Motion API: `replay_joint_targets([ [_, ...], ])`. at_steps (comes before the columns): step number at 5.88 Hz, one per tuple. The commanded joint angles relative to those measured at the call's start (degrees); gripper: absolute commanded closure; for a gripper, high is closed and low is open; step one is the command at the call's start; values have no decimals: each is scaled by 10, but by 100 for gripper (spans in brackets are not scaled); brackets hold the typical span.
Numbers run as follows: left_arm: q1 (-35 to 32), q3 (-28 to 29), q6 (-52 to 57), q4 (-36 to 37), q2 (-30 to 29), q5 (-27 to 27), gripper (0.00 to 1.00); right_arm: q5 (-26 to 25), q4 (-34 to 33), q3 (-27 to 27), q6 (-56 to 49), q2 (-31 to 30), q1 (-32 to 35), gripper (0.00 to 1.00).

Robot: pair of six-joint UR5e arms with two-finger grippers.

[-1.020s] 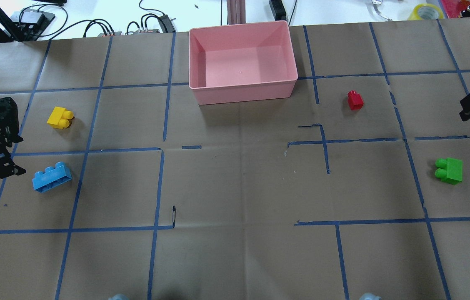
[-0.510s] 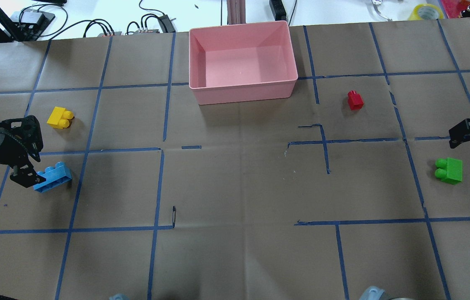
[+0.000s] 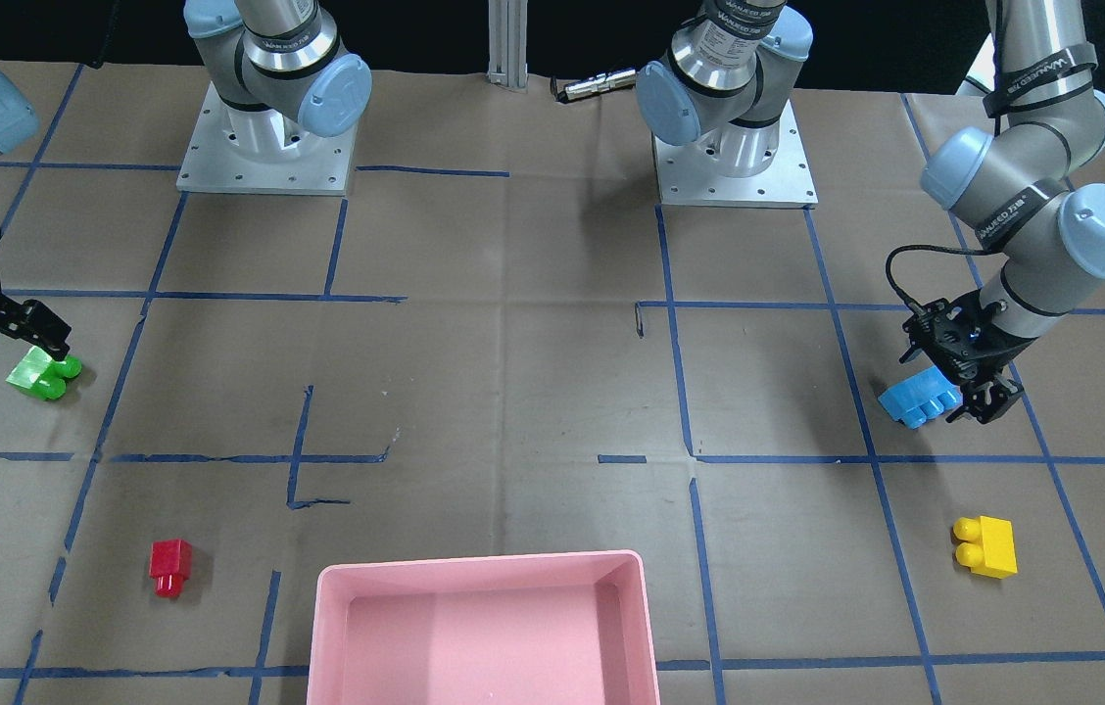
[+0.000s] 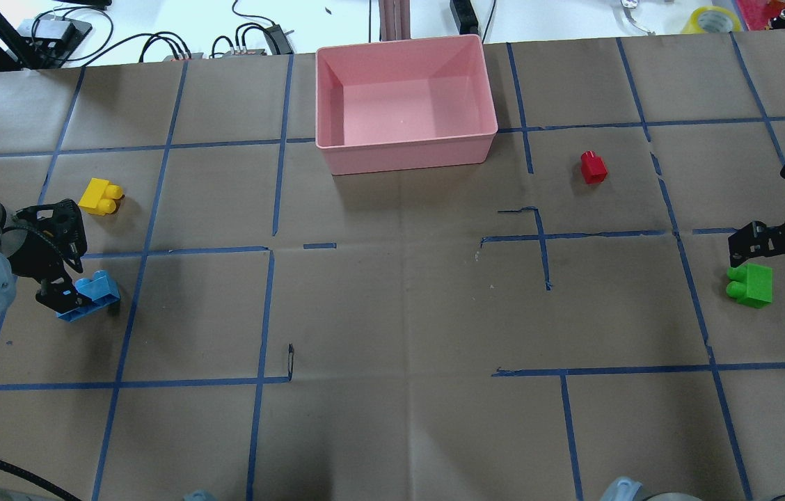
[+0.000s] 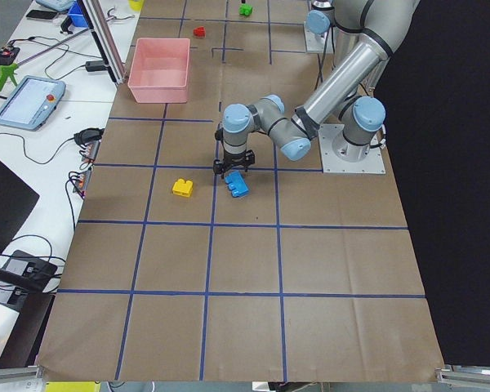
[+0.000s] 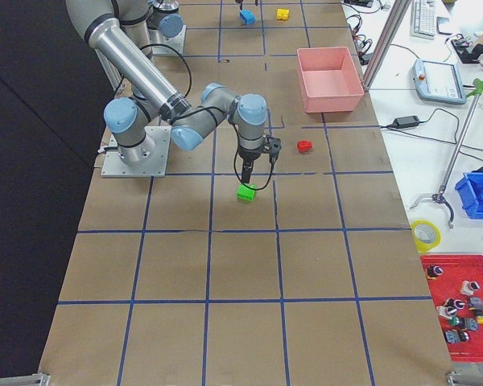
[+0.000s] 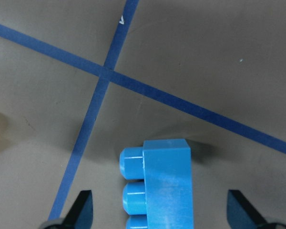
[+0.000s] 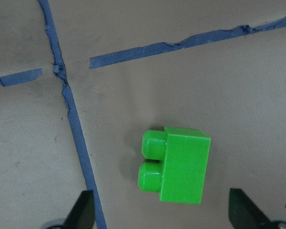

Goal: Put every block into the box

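Our left claw (image 7: 162, 210) gapes wide, holding nothing, over the blue block (image 7: 167, 181) at the left of the surface (image 4: 399, 313); our right claw (image 8: 162, 210) likewise over the green block (image 8: 183, 164), right. We see the box (image 4: 406, 149) far centre.

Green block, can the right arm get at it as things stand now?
Probably yes. The right gripper hangs just above the green block, open, with its fingers wide to either side of it in the wrist view. Only bare paper and blue tape lie around the block.
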Motion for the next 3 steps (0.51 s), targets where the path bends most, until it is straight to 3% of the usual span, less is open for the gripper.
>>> replay_joint_targets([
  [1, 1, -2, 15, 23, -26, 0, 1, 2, -43, 8, -7, 38, -10, 1],
  [3, 1, -7, 21, 25, -29, 0, 1, 2, -47, 8, -13, 52, -17, 1],
])
